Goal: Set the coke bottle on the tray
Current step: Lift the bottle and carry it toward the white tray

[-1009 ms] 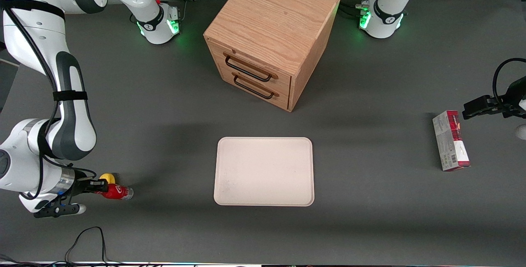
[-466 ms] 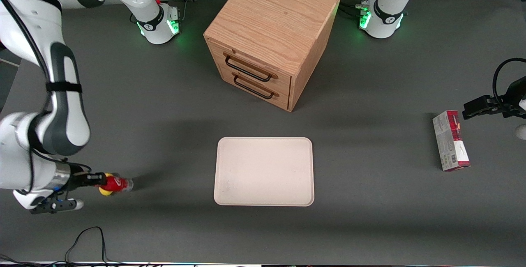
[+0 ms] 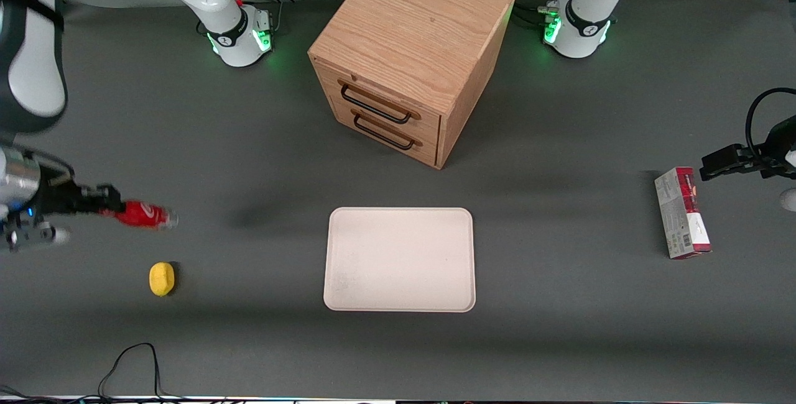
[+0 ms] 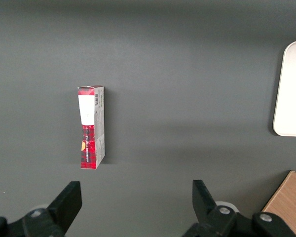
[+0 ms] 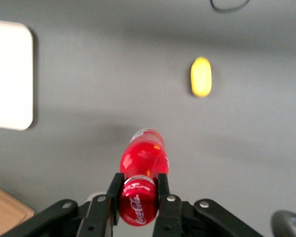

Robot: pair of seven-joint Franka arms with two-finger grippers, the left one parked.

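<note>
The gripper (image 3: 112,210) sits at the left edge of the front view, raised clear of the worktop (image 3: 249,342), and its fingers (image 5: 164,195) are clamped on the coke bottle (image 3: 142,215) near the capped end. The bottle hangs roughly upright in the grasp, its long axis running down from the fingers toward the worktop, clear base leading. The relation that matters for the coming move is that the tray (image 3: 400,260) lies well apart from the bottle at lower centre of the front view and a little nearer the front camera than the bottle. The carry therefore looks to be mostly a sideways travel toward the parked arm's end, followed by a descent. The tray holds nothing, so any spot on its flat floor seems usable. The wooden cabinet (image 3: 404,62), at upper centre of the frame, has both drawers closed, so their contents cannot be seen. A yellow lemon-shaped object (image 3: 161,279) rests on the worktop below the bottle in the frame, and a red-and-grey carton (image 3: 682,212) lies near the right edge.
</note>
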